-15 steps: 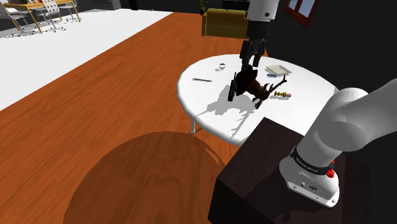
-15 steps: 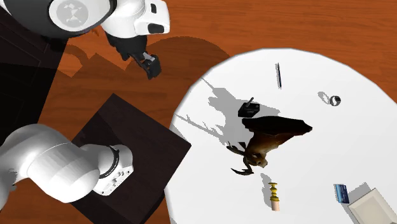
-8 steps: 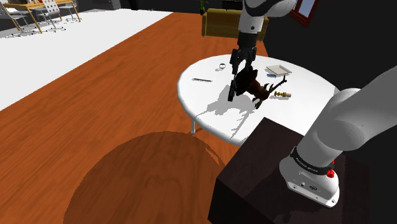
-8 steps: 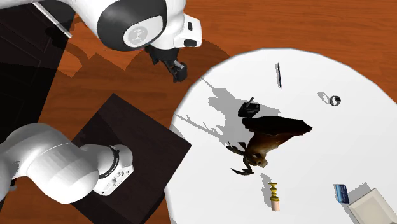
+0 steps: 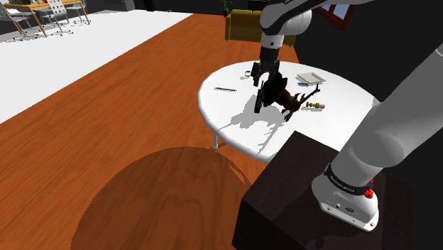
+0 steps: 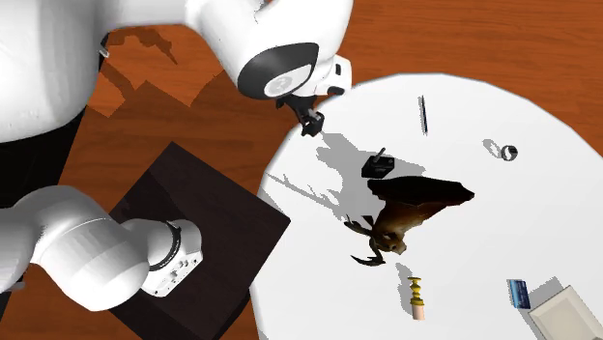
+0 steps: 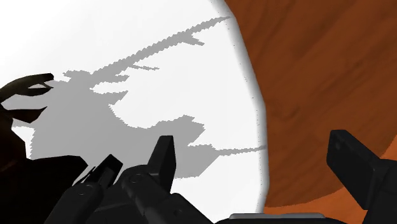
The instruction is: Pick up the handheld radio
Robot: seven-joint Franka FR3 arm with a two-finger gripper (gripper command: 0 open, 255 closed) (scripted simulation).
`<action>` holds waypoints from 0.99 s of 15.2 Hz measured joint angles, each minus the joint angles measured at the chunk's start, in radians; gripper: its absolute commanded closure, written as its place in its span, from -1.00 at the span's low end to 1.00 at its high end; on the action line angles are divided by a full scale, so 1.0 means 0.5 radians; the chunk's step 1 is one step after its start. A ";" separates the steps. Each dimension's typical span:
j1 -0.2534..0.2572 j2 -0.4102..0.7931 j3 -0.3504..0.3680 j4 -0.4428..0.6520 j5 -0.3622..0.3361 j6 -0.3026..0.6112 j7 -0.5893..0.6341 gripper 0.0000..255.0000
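Note:
The handheld radio (image 6: pixel 378 164) is a small black block with a short antenna, lying on the round white table (image 6: pixel 541 212) beside a brown horned animal figure (image 6: pixel 411 212). In the shoulder view the radio (image 5: pixel 260 100) lies just left of that figure. My gripper (image 6: pixel 311 124) hangs above the table's rim, a short way from the radio toward the stand, with its fingers apart and nothing between them. Seen from the shoulder, the gripper (image 5: pixel 263 71) hovers above the radio. In the wrist view the open gripper (image 7: pixel 257 162) looks down on the table's edge, with a black shape (image 7: pixel 95 184), apparently the radio, just outside one finger.
On the table also lie a dark pen (image 6: pixel 422 114), a small ring (image 6: pixel 507 152), a yellow and cream figurine (image 6: pixel 416 296), a blue item (image 6: pixel 518 293) and a white box (image 6: pixel 565 314). The dark stand (image 6: pixel 198 222) sits beside the table on a wooden floor (image 5: pixel 106 142).
The arm has swung from over the floor toward the table. The gripper now hangs above the table's rim, closer to the radio. Nothing on the table has moved.

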 measured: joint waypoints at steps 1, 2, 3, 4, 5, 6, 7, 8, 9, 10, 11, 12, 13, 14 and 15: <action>-0.011 0.074 -0.018 0.031 0.014 0.045 -0.015 -1.00; -0.018 0.142 -0.029 0.078 0.029 0.067 -0.016 -1.00; -0.030 0.212 -0.045 0.112 0.047 0.104 -0.029 -1.00; -0.041 0.278 -0.057 0.148 0.065 0.135 -0.037 -1.00; -0.054 0.338 -0.070 0.178 0.082 0.165 -0.047 -1.00; -0.068 0.419 -0.083 0.229 0.107 0.196 -0.064 -1.00; -0.081 0.493 -0.092 0.277 0.131 0.221 -0.073 -1.00; -0.099 0.568 -0.103 0.329 0.156 0.243 -0.088 -1.00; -0.116 0.625 -0.112 0.363 0.176 0.266 -0.099 -1.00; -0.127 0.691 -0.115 0.412 0.200 0.284 -0.097 -1.00; -0.147 0.761 -0.122 0.465 0.224 0.300 -0.110 -1.00; -0.167 0.834 -0.127 0.541 0.247 0.296 -0.115 -1.00; -0.190 0.890 -0.134 0.575 0.269 0.316 -0.128 -1.00; -0.214 0.963 -0.137 0.630 0.296 0.334 -0.140 -1.00; -0.234 1.031 -0.139 0.698 0.317 0.333 -0.139 -1.00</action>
